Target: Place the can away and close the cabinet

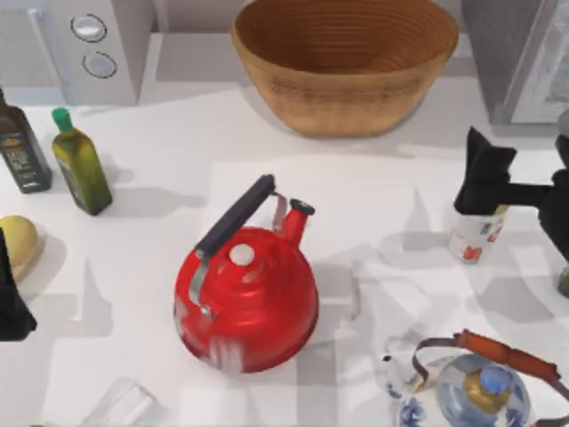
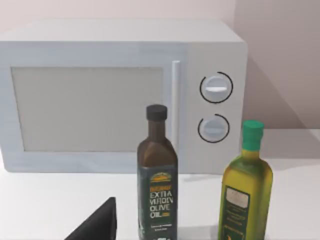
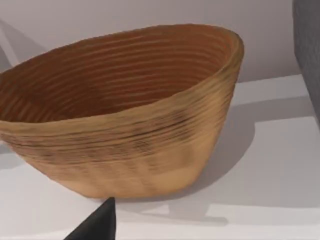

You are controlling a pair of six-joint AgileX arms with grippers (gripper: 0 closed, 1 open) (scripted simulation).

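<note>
On the table's right side: our right gripper [image 1: 484, 182] is hanging over the can [image 1: 476, 234], black fingers covering the can's top.
Claw state, right: we cannot tell how far it is open, nor whether it is holding the can.
Can: we are seeing it standing upright on the white table [image 1: 160, 294], near the right edge, its white side with red marks showing below the gripper.
Left gripper [image 1: 11, 298]: we are keeping it at the table's left edge, beside a yellow fruit [image 1: 18, 245]; we cannot tell whether it is open.
Kettle [image 1: 246, 298]: red, sitting near the table's middle, well apart from the can, dark handle pointing up and to the right.
Basket [image 1: 347, 58]: woven, at the back, between the microwave [image 1: 98, 44] and a grey cabinet [image 1: 524, 58].
Bottles: a dark bottle [image 1: 20, 147] and a green bottle [image 1: 80, 165] are standing side by side at back left, in front of the microwave in the left wrist view.
Teapot [image 1: 476, 391]: blue and white, at front right, nearer us than the can.
Glass [image 1: 124, 405]: clear, at the front left edge.
</note>
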